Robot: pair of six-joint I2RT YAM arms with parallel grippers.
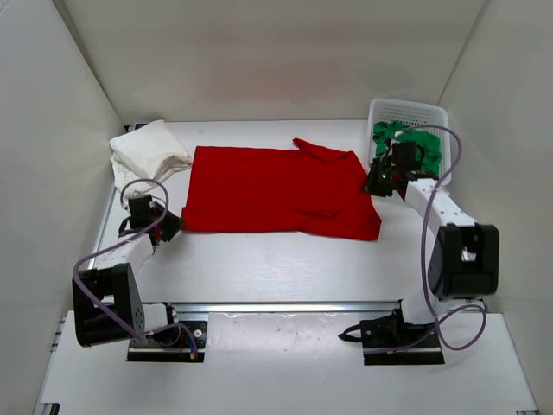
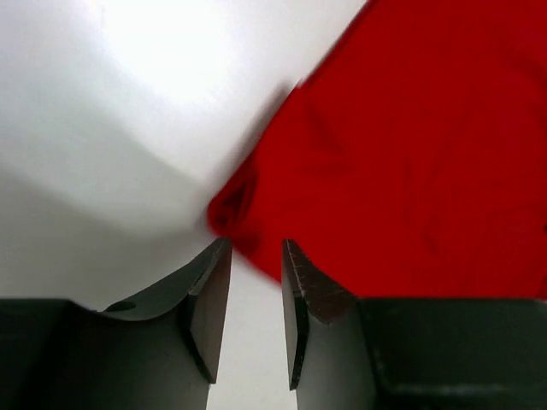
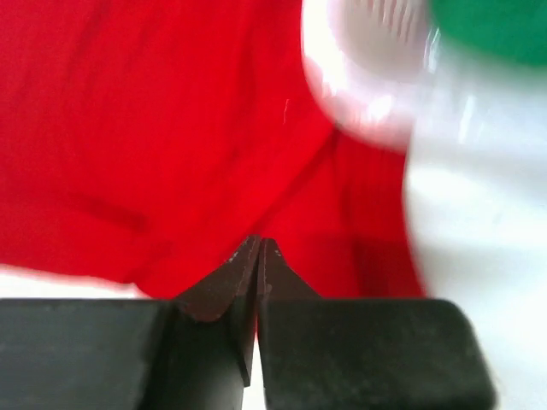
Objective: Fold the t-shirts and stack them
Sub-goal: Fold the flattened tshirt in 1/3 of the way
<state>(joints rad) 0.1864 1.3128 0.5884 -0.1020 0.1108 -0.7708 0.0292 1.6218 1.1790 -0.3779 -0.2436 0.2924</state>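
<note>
The white bench [image 1: 276, 268] is carrying everything in view, with walls standing on three sides. The red t-shirt [image 1: 268, 190] is lying spread flat across the middle of the bench, its far edge running straight and a rumpled sleeve pointing toward the far left. The off-white t-shirt [image 1: 149, 154] is sitting as a folded bundle at the far left corner, just beside the red one's left edge. The white perforated basket [image 1: 406, 111] is standing at the far right corner, and the green t-shirt [image 1: 425, 143] is lying crumpled inside it. The left gripper [image 1: 170, 226] is hovering near the left edge of the bench at the red t-shirt's near left corner; in the left wrist view its jaws are standing apart with only bare bench between them, and the cloth corner [image 2: 231, 205] is lying just past the fingertips [image 2: 218, 252]. The right gripper [image 1: 378, 181] is hanging over the red t-shirt's right edge, just beside the basket; in the right wrist view its jaws are pressing together at the tips [image 3: 259, 243], and whether any cloth is caught between them cannot be told.
</note>
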